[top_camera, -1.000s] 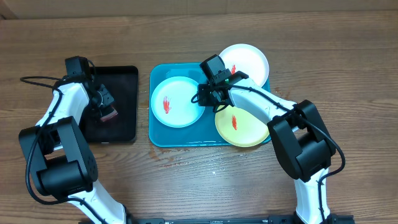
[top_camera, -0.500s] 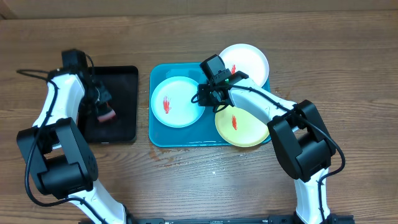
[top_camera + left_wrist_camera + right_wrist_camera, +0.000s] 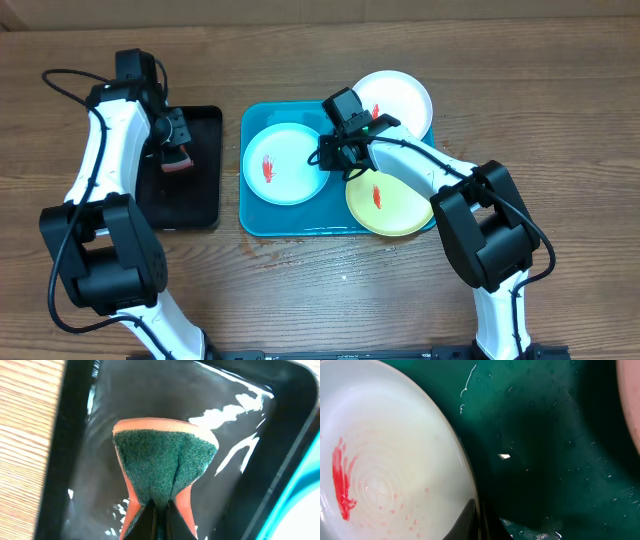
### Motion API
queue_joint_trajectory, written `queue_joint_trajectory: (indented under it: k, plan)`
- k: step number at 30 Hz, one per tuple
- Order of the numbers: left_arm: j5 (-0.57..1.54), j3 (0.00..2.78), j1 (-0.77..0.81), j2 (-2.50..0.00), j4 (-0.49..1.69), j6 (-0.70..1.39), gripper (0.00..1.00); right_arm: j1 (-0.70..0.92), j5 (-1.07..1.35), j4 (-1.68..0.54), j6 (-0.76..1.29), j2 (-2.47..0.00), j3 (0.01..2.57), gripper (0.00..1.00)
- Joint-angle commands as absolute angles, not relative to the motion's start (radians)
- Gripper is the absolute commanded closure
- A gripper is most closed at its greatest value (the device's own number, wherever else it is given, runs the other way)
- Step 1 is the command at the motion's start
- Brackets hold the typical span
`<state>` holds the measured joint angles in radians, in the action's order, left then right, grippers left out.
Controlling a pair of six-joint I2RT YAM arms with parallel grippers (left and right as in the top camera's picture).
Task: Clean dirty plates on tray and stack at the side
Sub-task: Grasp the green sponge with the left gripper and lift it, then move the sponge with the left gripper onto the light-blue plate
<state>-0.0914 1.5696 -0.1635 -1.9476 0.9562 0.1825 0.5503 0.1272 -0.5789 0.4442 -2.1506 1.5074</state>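
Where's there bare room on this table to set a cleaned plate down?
Bare wood: the table at the far right beyond the right arm, and the strip along the far edge behind both trays. The black tray is free on its near half, in front of the sponge. Crowded: the turquoise tray, filled by three plates and the right gripper.

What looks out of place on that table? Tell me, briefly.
Smeared red: the blue-rimmed plate, the white plate, the yellow-green plate. The white plate overhangs the far right corner of the turquoise tray. The left claw pinches the sponge folded.
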Motion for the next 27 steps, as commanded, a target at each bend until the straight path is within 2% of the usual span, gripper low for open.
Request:
queue_joint_trajectory:
  k: [1,4,10,15,27]
  plan:
    - [-0.133,1.557,-0.165,-1.963,0.949,0.152,0.96,0.548,0.132,-0.586,0.438,-2.157,1.525,0.96]
    - [-0.101,1.555,-0.161,-1.963,0.947,0.128,0.96,0.548,0.132,-0.585,0.438,-2.157,1.525,0.96]
    - [0.107,1.571,-0.119,-1.962,0.942,-0.039,0.96,0.548,0.133,-0.586,0.439,-2.157,1.525,0.96]
    - [0.133,1.573,-0.027,-1.962,0.942,-0.043,0.96,0.548,0.144,-0.596,0.439,-2.157,1.526,0.96]
    - [-0.008,1.573,0.177,-2.02,0.859,0.241,0.96,0.515,0.215,-0.646,0.45,-2.157,1.525,0.96]
